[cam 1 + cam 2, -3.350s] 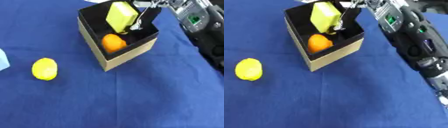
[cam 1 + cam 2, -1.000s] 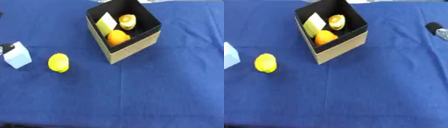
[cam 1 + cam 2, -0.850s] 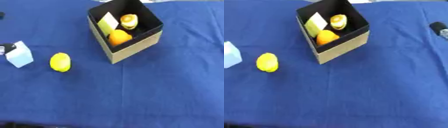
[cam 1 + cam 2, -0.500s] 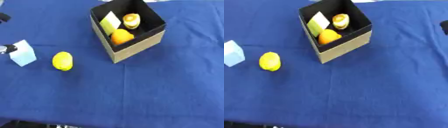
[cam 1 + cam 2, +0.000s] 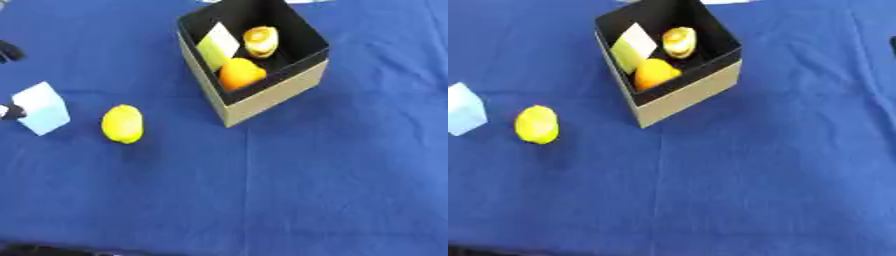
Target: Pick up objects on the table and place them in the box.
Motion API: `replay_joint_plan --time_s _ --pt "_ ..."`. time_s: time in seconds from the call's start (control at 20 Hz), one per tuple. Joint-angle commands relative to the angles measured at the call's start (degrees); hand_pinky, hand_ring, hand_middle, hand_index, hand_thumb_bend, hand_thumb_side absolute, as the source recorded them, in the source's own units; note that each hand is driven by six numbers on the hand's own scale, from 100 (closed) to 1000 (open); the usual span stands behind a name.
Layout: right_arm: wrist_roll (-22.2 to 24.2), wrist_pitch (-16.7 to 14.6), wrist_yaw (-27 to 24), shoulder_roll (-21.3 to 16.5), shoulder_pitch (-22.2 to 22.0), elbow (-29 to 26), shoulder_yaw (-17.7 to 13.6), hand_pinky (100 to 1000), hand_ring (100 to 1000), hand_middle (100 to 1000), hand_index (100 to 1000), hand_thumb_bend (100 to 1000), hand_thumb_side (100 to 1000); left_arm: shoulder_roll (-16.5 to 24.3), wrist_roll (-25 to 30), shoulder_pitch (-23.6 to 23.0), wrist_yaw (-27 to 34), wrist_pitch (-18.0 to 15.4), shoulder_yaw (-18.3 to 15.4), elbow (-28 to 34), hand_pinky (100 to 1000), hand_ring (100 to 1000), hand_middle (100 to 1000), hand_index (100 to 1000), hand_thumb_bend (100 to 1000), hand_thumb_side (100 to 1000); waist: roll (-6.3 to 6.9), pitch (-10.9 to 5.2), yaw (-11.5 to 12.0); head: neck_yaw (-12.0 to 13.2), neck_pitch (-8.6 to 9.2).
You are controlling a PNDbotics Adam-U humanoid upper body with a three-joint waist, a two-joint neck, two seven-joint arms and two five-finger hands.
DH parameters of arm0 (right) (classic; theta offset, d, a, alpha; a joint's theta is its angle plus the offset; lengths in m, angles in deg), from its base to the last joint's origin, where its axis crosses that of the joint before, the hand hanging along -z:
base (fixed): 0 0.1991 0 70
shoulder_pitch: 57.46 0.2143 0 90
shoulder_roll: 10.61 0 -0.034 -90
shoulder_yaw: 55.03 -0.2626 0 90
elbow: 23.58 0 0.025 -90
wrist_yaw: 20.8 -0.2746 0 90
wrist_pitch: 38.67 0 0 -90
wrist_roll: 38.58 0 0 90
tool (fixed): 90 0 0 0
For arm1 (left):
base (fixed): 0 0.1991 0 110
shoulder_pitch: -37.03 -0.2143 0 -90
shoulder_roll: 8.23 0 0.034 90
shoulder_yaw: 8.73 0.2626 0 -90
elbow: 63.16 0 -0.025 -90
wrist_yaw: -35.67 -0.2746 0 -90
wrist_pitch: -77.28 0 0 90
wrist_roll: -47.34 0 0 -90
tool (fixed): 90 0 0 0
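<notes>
- Blue cloth covers the whole surface (image 5: 332, 175), faintly creased, with a fold line running from below the box toward the near edge
- Black inside and tan cardboard outside, the box (image 5: 271, 97) stands open-topped near the far edge, turned so one corner points toward the near edge
- Three things lie inside the box: a pale yellow-green block (image 5: 217, 46) leaning tilted against the left inner wall, a round orange fruit (image 5: 241, 73) just beside it toward the near corner, and a small yellow-and-brown rounded thing (image 5: 261, 41) toward the far side
- Yellow and oval, the lemon (image 5: 122, 123) lies on the cloth left of the box, well apart from it, its long axis running roughly far to near
- Pale blue with a lighter top face, the small carton (image 5: 42, 107) stands near the left edge, just beside the lemon and not touching it
- At the left edge, a dark tip with a bit of white (image 5: 9, 111) touches or overlaps the carton's left side; too little of it shows to say what it is
- Neither hand can be made out, so whether either is released or clenched cannot be told
</notes>
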State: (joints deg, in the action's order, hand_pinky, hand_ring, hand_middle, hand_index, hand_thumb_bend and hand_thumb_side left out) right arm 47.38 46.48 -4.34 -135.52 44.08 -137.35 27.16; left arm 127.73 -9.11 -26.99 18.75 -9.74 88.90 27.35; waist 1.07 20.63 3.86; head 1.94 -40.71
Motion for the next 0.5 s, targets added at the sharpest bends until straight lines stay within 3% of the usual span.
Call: replay_joint_plan --time_s 0.05,0.5 --pt "-0.54 0.00 -0.20 -1.00 0.59 -0.82 -1.02 804 795 715 768 314 222 0.96 0.73 1.40 -1.40 -0.06 0.16 -1.88 888 849 808 903 596 385 -0.08 -0.84 -0.09 0.26 0.89" --pt "-0.91 0.19 0.18 -0.17 0.75 -0.82 -0.92 802 768 711 765 310 226 -1.85 -0.74 4.78 -4.56 1.10 2.42 -6.96 884 848 823 929 628 400 -0.54 -0.24 -0.24 1.18 1.36"
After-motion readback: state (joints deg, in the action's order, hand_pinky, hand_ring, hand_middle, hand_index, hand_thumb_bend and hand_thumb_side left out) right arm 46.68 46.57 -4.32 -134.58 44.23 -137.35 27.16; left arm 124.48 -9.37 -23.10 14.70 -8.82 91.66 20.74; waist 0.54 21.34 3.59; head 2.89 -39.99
